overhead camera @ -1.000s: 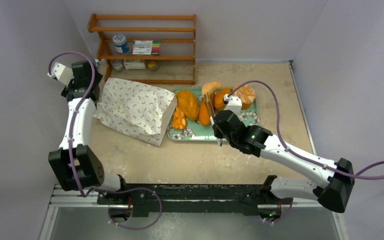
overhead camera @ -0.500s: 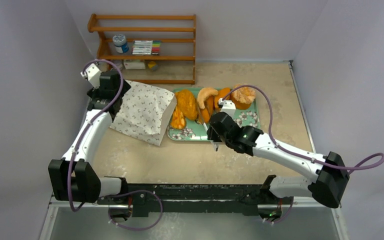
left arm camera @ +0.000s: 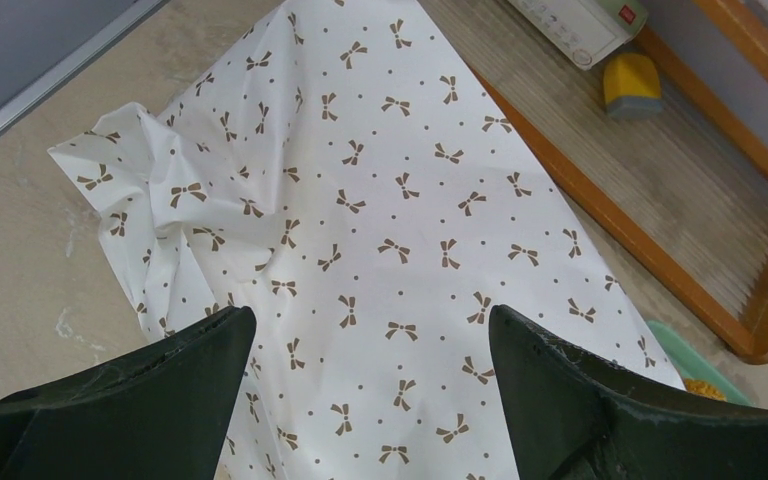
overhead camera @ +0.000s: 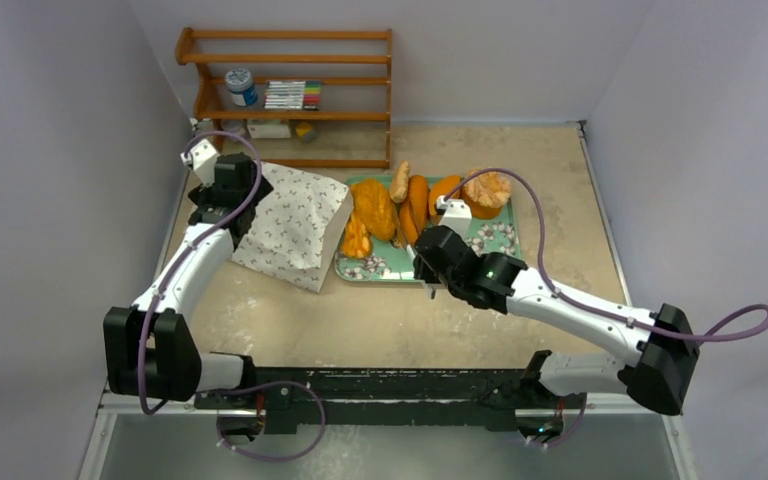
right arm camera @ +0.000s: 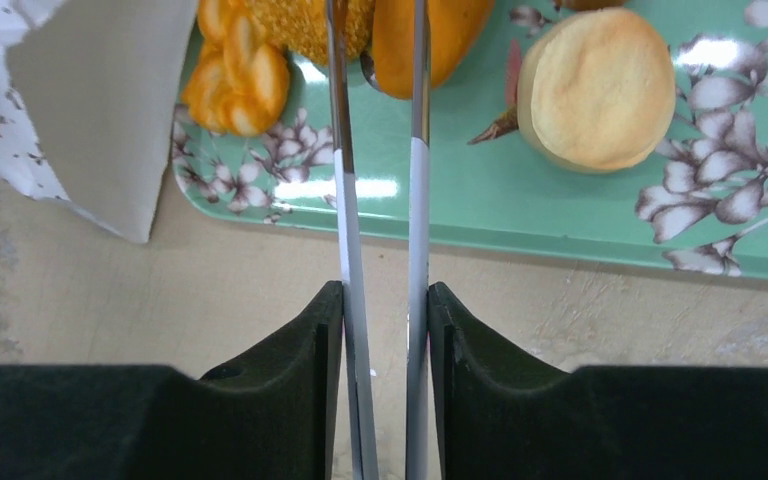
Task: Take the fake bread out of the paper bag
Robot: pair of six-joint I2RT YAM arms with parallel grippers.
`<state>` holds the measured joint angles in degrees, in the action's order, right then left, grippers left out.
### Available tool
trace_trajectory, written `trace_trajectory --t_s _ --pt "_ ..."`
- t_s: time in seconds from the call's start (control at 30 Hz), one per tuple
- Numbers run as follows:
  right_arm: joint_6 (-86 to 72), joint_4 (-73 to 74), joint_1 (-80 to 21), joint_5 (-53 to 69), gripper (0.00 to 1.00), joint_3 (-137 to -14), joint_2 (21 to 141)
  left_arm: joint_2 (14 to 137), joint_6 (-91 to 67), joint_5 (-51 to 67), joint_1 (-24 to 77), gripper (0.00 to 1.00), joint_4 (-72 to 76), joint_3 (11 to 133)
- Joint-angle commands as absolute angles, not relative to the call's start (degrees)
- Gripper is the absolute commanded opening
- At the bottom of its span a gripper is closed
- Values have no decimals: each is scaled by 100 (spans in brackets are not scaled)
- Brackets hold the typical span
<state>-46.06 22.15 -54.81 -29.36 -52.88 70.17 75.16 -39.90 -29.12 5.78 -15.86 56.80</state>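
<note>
The white paper bag (overhead camera: 290, 225) with small brown bows lies flat left of the green floral tray (overhead camera: 385, 268). All the fake bread in view is on that tray: a lumpy loaf (overhead camera: 373, 207), a long loaf (overhead camera: 419, 200), a small pale piece (overhead camera: 400, 182) and a ruffled pastry (overhead camera: 488, 188). My left gripper (left arm camera: 370, 320) hangs open just above the bag (left arm camera: 380, 200), touching nothing. My right gripper (right arm camera: 385, 290) is shut on metal tongs (right arm camera: 345, 200). The tongs' arms stand apart, their tips at the orange loaf (right arm camera: 440, 40) on the tray (right arm camera: 560, 210).
A wooden shelf (overhead camera: 290, 95) with a jar, markers and small boxes stands at the back, close behind the bag. Its base rail (left arm camera: 720, 290) runs near my left gripper. A round pale bun (right arm camera: 597, 85) and a ruffled orange piece (right arm camera: 235, 85) lie on the tray.
My left arm swung right from the wall to over the bag. The tongs in my right gripper spread apart, and the pale bread they held up now lies on the tray.
</note>
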Motion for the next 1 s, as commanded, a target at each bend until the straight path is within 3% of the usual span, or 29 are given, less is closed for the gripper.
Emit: trace_trajectory --t_s 0.0,0.4,0.8,0.97 --pt "-4504 2228 -5589 -3420 33 -5732 6646 7638 -4035 -3068 602 88 -1245 5666" --pt "-4332 2431 -6070 -3837 30 -6022 6368 7734 -4069 -3138 609 88 -1256 5713" --pt "-3706 1699 -6523 -3748 11 -6481 6781 7670 -3888 -3489 586 89 -1553 5932" --pt "-3101 847 -6613 -3526 7 -6748 7266 7504 -3990 -3286 105 89 -1689 5921"
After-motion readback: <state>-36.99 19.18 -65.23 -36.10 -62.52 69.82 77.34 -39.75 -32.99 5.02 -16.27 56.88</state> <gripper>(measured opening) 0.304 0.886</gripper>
